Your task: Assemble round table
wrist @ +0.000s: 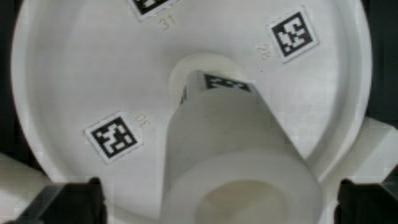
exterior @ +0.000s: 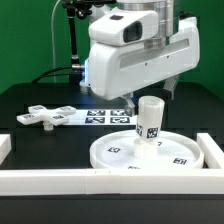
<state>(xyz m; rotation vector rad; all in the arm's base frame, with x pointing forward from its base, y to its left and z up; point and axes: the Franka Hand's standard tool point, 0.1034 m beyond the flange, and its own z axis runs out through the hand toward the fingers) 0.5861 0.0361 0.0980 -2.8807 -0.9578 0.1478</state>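
1 short white plastic post (exterior: 150, 120) stands upright at the centre of the large round white disc (exterior: 112, 157); above, the two-finger gripper (wrist: 222, 198) hangs, jaws apart, empty. Squeezing off-centre could topple it.

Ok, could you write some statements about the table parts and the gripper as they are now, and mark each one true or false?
1. The post stands upright on the round disc. True.
2. The cross-shaped foot sits on top of the post. False: it lies flat on the table, apart from the disc, toward the exterior view's left.
3. The gripper is open. True.
4. The round disc stands on its edge. False: it lies flat on the table.
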